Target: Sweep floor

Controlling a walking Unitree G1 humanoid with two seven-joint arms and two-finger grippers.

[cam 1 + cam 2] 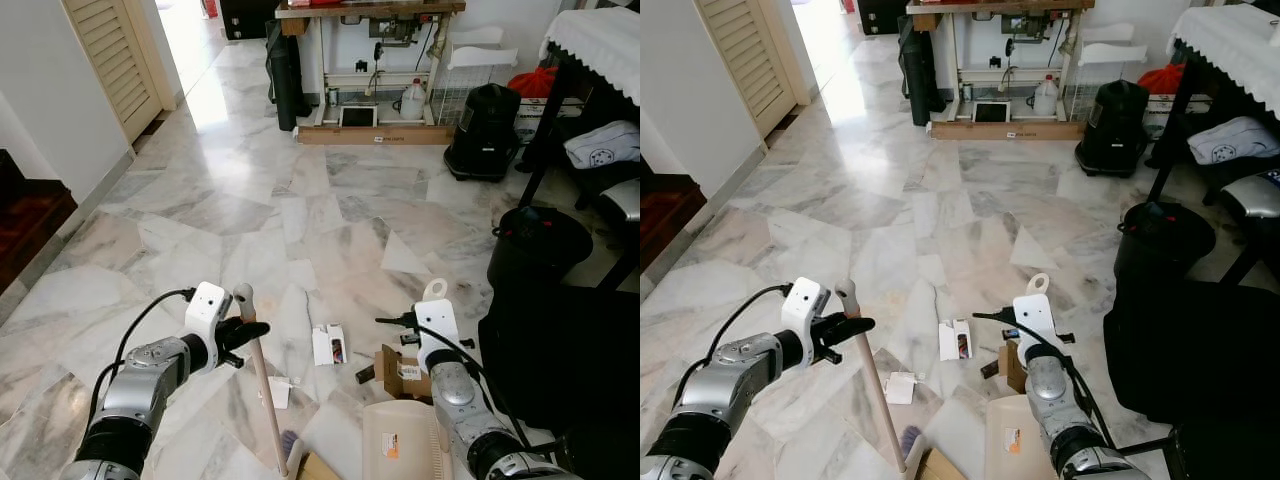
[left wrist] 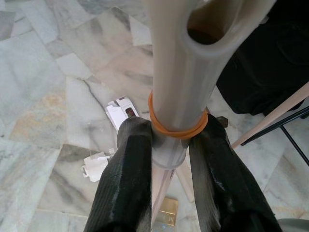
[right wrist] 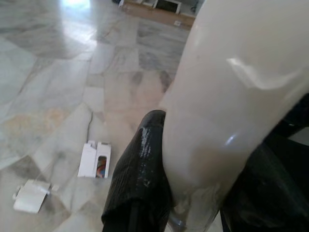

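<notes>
My left gripper is shut on the pale broom handle just below its top. The handle slants down to purple bristles at the bottom edge. The left wrist view shows both black fingers pressed on the handle below an orange band. My right gripper is shut on the cream dustpan handle. Its pan rests on the floor below. Between the two lie a small white box, a brown cardboard box and a white paper scrap.
A black bin and a dark bag stand close on the right, beside a cloth-covered table. A black appliance and a work table stand at the back. Marble floor stretches ahead; a louvered door stands far left.
</notes>
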